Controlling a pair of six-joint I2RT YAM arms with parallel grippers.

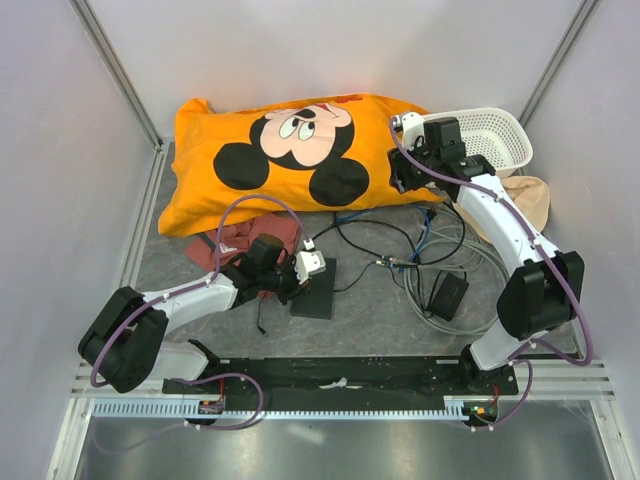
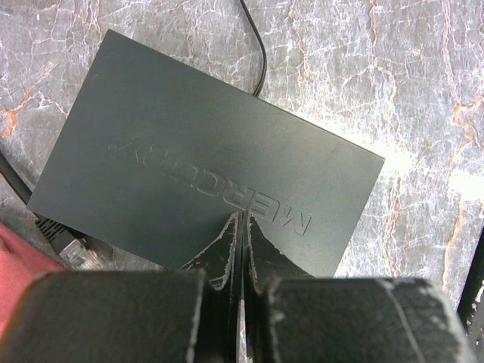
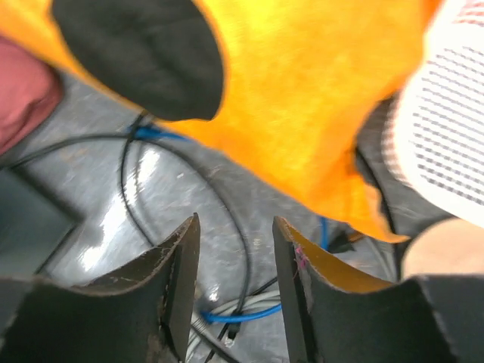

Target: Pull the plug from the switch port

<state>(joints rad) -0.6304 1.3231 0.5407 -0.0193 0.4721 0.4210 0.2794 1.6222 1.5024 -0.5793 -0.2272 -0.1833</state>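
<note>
Switch box point(image 2: 151, 113) flat, matte grey, rectangular; embossed lettering point(image 2: 215, 181); tabletop point(image 2: 423, 91) marbled grey.

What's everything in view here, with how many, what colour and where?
pillow: one, orange with cartoon mouse, table's back
basket: one, white, back right
beige cloth: one, beige, beside basket
red cloth: one, dark red, left, at pillow's front edge
switch box: one, dark grey, near centre
plug: one, clear, beside switch box's edge
adapter brick: one, black, right of centre
cables: several, black, blue, grey, tangled mid-table
table: one, grey marbled, under everything
left pincer: one, black, shut, over switch box
right pincer: one, black, open, empty, by pillow's right end
</note>
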